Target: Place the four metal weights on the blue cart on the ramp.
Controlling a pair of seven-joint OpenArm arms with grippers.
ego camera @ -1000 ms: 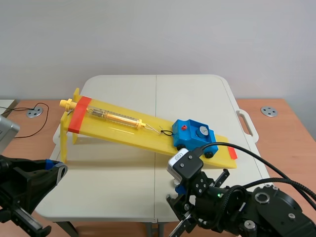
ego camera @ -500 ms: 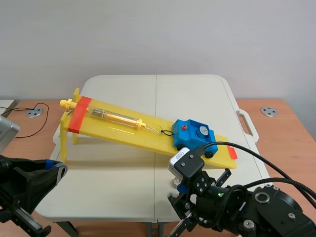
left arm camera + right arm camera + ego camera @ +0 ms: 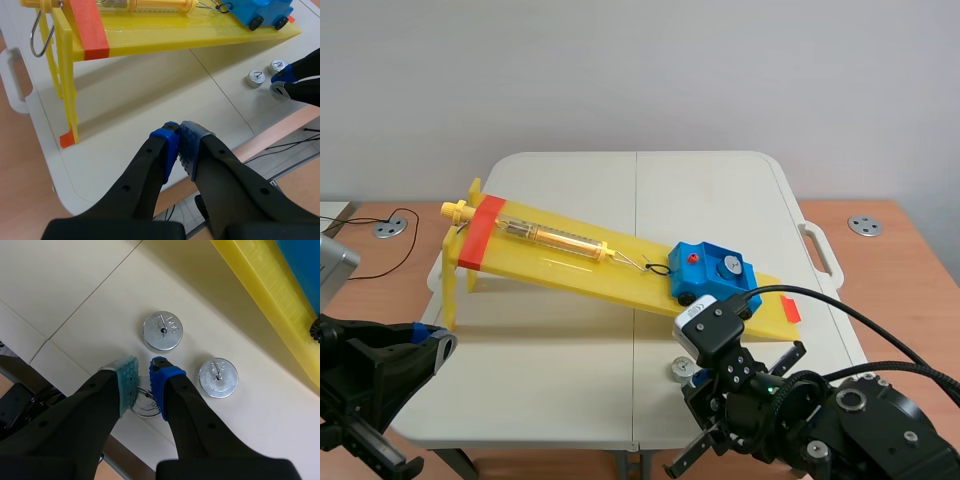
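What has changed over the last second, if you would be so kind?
The right tool and its arm shifted slightly rightward, uncovering a metal weight on the table. The left tool, blue cart and ramp stayed put.

Ramp (image 3: 590, 262): yellow, on white tabletop (image 3: 710, 190), red band across raised end.
Blue cart (image 3: 713, 273): near low end of ramp, hooked to clear tube (image 3: 555, 237).
Metal weight (image 3: 728, 266): seated on cart top.
Second weight (image 3: 680, 370): flat on tabletop, just beside right arm (image 3: 790, 405).
Left arm (image 3: 370, 375): raised, off tabletop corner.
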